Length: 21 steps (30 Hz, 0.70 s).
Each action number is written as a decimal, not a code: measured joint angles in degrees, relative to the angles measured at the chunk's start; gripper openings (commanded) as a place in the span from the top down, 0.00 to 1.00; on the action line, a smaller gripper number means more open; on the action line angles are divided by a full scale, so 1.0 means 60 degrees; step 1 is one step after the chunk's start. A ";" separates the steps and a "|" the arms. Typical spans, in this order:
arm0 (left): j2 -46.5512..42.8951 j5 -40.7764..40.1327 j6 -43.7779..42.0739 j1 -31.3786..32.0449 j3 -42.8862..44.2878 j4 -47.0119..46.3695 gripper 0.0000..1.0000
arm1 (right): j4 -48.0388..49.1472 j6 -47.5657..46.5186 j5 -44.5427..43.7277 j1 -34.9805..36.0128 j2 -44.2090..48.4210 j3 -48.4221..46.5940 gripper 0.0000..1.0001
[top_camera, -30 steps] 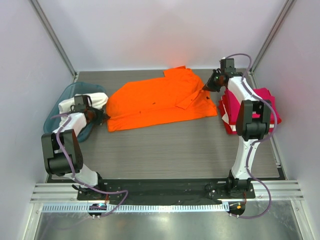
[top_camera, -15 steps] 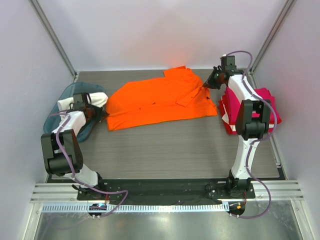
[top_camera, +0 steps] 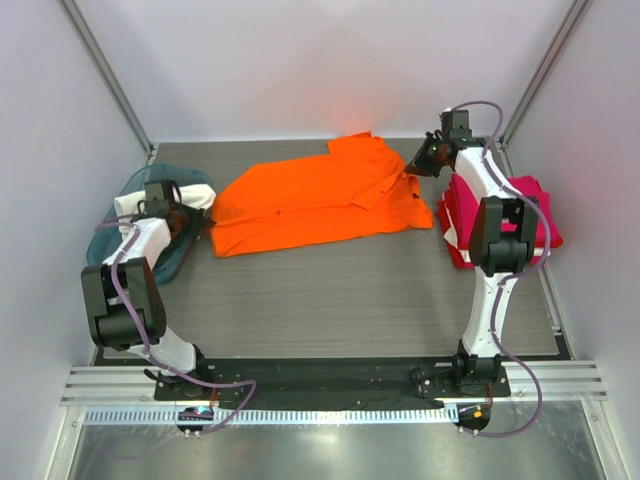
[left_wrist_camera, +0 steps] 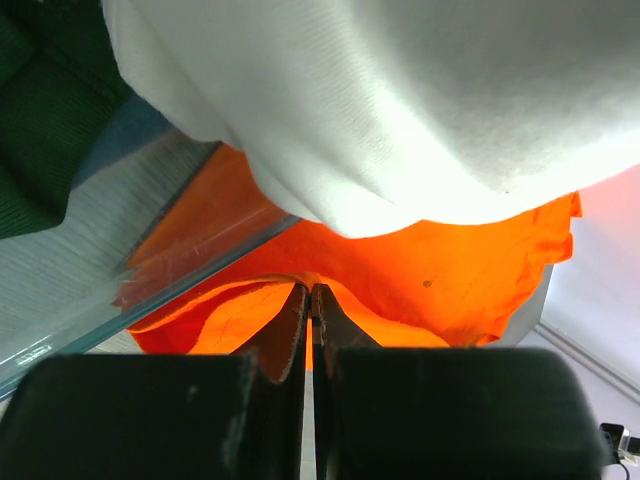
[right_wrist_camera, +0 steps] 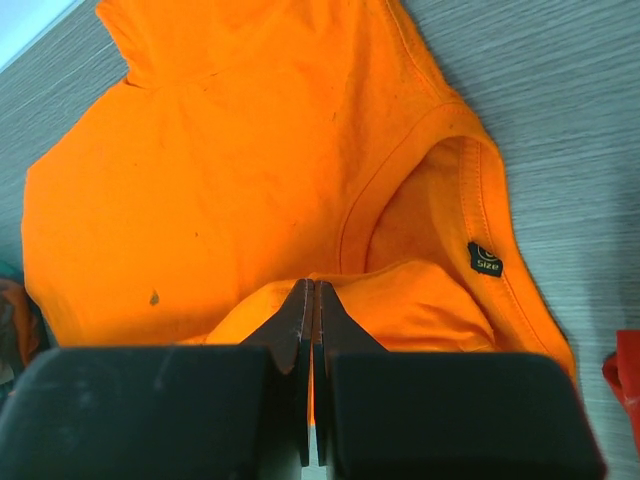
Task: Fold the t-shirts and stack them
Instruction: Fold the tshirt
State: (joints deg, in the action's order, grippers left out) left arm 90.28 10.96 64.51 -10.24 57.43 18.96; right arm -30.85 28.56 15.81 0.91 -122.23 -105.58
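A bright orange t-shirt (top_camera: 320, 205) lies spread across the back middle of the table. My left gripper (top_camera: 204, 222) is shut on its left edge, beside the tub; in the left wrist view the gripper (left_wrist_camera: 308, 291) pinches a raised fold of orange cloth (left_wrist_camera: 460, 285). My right gripper (top_camera: 412, 171) is shut on the shirt's right edge near the neck opening; the right wrist view shows it (right_wrist_camera: 309, 286) pinching a fold of the orange shirt (right_wrist_camera: 220, 160) beside a black size label (right_wrist_camera: 484, 258). Folded magenta-red t-shirts (top_camera: 536, 196) sit stacked at the right, partly hidden by the right arm.
A teal plastic tub (top_camera: 112, 245) stands at the left edge and holds a white t-shirt (top_camera: 196, 194) and a dark green one (left_wrist_camera: 40, 130). The white cloth (left_wrist_camera: 400, 100) hangs over the tub's rim (left_wrist_camera: 150, 283) above my left gripper. Walls close in on both sides.
Both grippers have shifted slightly toward the back left with the orange shirt's edges held, and the shirt has slid a little that way.
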 measured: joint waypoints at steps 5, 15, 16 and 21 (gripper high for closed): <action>0.0237 -0.0080 0.0015 0.0004 0.0153 -0.0007 0.90 | -0.0015 0.0047 0.0025 0.0000 -0.0266 -0.0233 0.84; 0.0426 0.0062 -0.0135 0.0124 0.0288 0.0007 0.56 | 0.0040 0.0102 -0.0284 0.0076 -0.0229 -0.0113 0.35; 0.0324 0.0062 -0.0186 0.0160 0.0288 0.0022 0.56 | 0.0109 0.0102 -0.0350 0.0102 -0.0076 0.0142 0.36; -0.0809 0.0055 -0.0514 0.0554 0.0229 0.0178 0.56 | 0.0714 0.0277 -0.0823 0.0433 0.1792 0.2710 0.42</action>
State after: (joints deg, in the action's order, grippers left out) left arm 85.43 11.29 61.43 -6.92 58.81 20.03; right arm -26.57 30.22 10.87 3.51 -111.48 -89.32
